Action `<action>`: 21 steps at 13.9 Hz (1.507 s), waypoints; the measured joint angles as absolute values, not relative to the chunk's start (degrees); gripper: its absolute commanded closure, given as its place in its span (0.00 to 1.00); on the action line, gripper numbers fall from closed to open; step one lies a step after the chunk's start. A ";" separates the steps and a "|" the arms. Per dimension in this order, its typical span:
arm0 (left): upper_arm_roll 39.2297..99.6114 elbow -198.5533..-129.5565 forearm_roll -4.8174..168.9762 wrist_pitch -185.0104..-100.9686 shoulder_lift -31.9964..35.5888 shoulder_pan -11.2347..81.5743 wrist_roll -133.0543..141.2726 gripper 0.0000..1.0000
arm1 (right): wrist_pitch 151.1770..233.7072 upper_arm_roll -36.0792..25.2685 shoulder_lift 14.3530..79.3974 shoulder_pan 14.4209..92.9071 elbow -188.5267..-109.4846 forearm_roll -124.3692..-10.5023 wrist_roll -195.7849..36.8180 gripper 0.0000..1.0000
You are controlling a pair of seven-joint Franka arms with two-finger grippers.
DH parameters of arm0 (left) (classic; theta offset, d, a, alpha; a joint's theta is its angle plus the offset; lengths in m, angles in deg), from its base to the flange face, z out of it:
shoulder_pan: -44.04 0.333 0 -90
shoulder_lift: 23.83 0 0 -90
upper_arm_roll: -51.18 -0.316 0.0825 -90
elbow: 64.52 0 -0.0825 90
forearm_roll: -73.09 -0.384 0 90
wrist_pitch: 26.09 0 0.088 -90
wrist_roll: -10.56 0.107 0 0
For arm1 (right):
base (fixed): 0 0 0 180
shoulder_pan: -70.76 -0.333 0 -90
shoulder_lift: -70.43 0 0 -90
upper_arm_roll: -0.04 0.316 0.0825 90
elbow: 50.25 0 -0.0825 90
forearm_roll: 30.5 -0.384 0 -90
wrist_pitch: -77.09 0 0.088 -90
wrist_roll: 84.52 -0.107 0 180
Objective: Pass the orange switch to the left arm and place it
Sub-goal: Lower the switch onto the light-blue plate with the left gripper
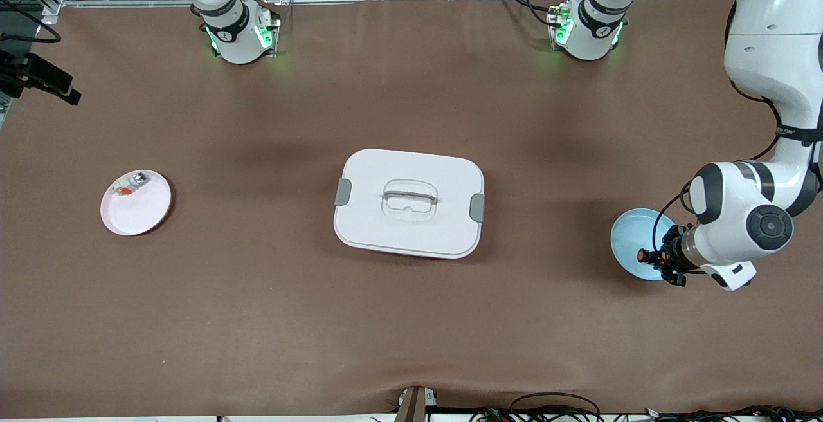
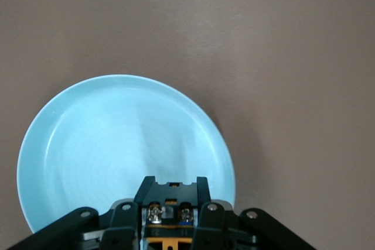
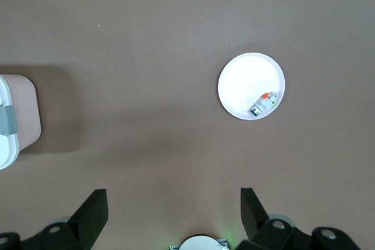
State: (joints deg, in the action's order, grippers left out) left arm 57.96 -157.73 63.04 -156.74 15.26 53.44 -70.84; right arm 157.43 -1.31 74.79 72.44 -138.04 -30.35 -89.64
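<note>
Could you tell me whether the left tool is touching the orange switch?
Touching: the front view shows the left tool shut on the orange switch, over the blue plate.

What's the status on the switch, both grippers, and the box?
Left gripper shut on orange switch, over blue plate. Right gripper open, waiting high. Box mid-table, between the plates.

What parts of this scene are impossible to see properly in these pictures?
- Right gripper: mostly outside the front view's left edge; the right wrist view shows only its open fingers.
- Orange switch: tiny in the front view, mostly covered by the shut left gripper over the blue plate.
- Small part on the pink plate: too small to identify.
</note>
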 measured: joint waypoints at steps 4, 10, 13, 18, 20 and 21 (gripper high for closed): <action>57.77 -159.86 63.04 -156.75 15.32 53.45 -70.91 1.00 | 160.40 -1.30 77.82 72.44 -142.17 -30.36 -89.63 0.00; 57.52 -162.28 63.01 -160.02 15.32 54.44 -70.91 1.00 | 163.23 -1.31 80.12 72.43 -144.65 -30.36 -89.07 0.00; 57.48 -163.20 63.01 -161.20 15.32 55.11 -70.91 1.00 | 164.19 -1.32 80.12 72.43 -144.70 -30.36 -88.73 0.00; 57.47 -163.67 63.01 -161.37 15.32 55.43 -70.91 0.91 | 164.54 -1.32 80.12 72.44 -144.71 -30.36 -88.65 0.00; 57.47 -163.67 63.01 -161.42 15.32 55.44 -70.88 0.16 | 164.58 -1.41 80.12 72.46 -144.72 -30.36 -88.65 0.00; 57.47 -163.67 63.01 -161.45 15.32 55.45 -70.84 0.00 | 164.58 -1.55 80.12 72.47 -144.73 -30.36 -88.65 0.00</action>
